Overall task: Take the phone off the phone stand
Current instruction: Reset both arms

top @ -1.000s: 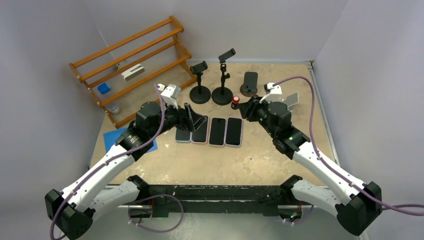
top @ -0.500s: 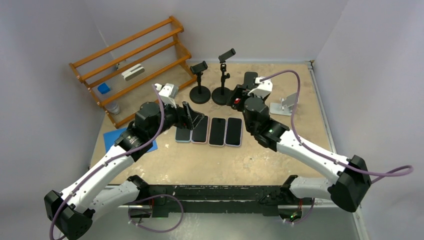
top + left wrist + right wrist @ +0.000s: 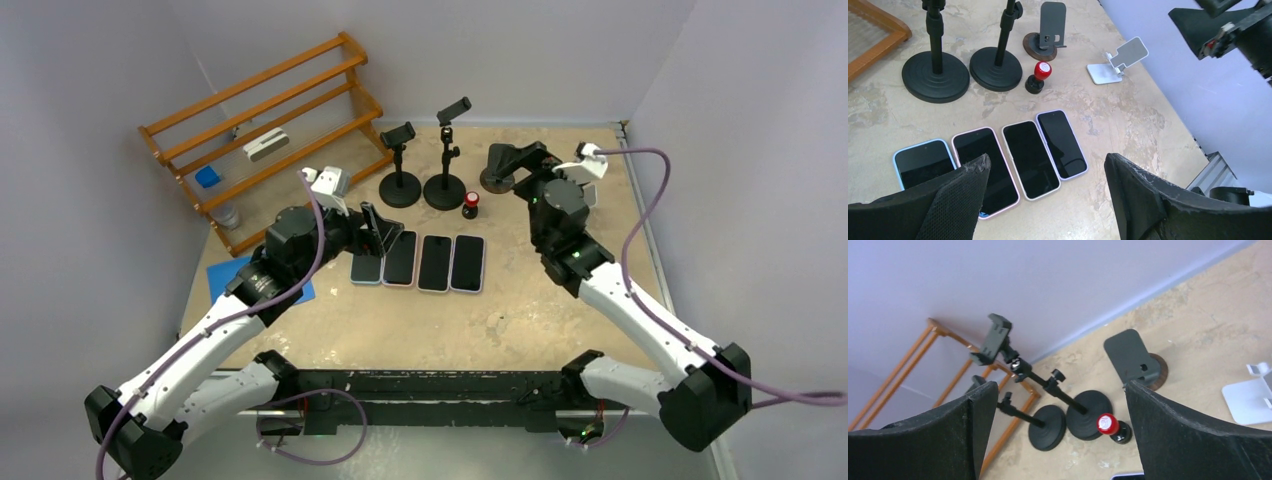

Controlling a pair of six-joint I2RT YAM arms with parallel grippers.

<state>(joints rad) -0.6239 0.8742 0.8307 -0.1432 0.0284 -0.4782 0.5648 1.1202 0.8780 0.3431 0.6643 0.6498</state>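
Note:
Several phones lie flat in a row on the table: a blue-edged phone (image 3: 923, 162), a pink-edged phone (image 3: 983, 170), a white-edged phone (image 3: 1030, 157) and a lilac-edged phone (image 3: 1062, 142). My left gripper (image 3: 385, 232) (image 3: 1045, 200) hovers open over the row's left end, holding nothing. Behind the row stand two black pole stands (image 3: 400, 165) (image 3: 445, 160), a dark stand on a round base (image 3: 492, 180) (image 3: 1133, 360) and a white folding stand (image 3: 1118, 60) (image 3: 1250, 395); none holds a phone. My right gripper (image 3: 515, 165) (image 3: 1060, 435) is wide open and empty, raised beside the dark stand.
A red-capped stamp (image 3: 470, 207) (image 3: 1107, 424) stands between the pole stands' bases and the phones. A wooden rack (image 3: 260, 140) fills the back left. A blue mat (image 3: 225, 275) lies under the left arm. Walls close the back and right sides.
My right gripper opened from partly closed to wide open and swung from near the red-capped stamp up and right to the dark stand. The left gripper barely shifted.

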